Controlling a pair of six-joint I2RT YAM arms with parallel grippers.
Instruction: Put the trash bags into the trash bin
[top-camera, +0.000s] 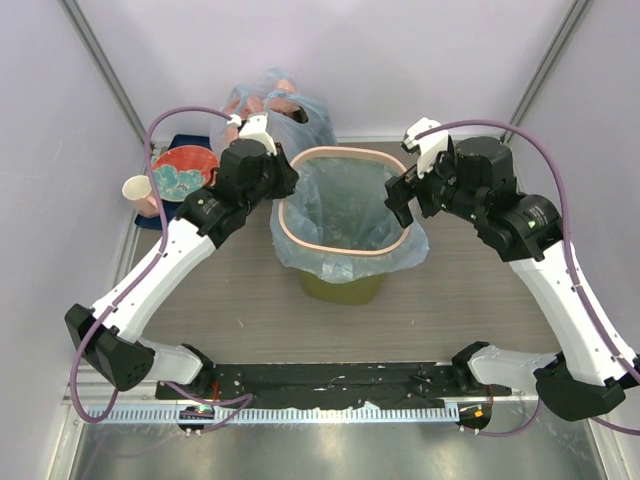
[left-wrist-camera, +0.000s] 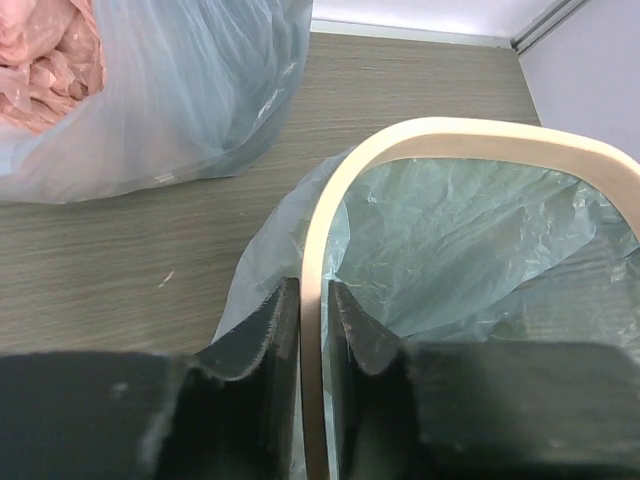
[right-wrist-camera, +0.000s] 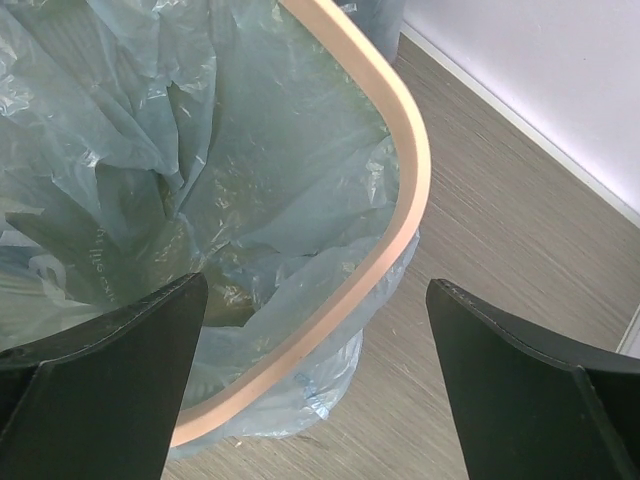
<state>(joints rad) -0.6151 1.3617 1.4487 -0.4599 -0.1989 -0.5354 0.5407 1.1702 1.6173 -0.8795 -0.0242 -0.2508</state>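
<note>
The olive-green trash bin stands mid-table. The light-blue trash bag lines it, its edge folded down outside under the pinkish-beige rim ring. My left gripper straddles the ring's left side. In the left wrist view the ring runs between the fingers of that gripper, with a thin gap on each side, so they are slightly open. My right gripper hovers wide open over the right rim. In the right wrist view the right gripper holds nothing, with the ring and bag below.
A knotted blue bag with pink lumps lies behind the bin, close to the left arm, and also shows in the left wrist view. A red bowl and a paper cup sit at the far left. Walls enclose the table.
</note>
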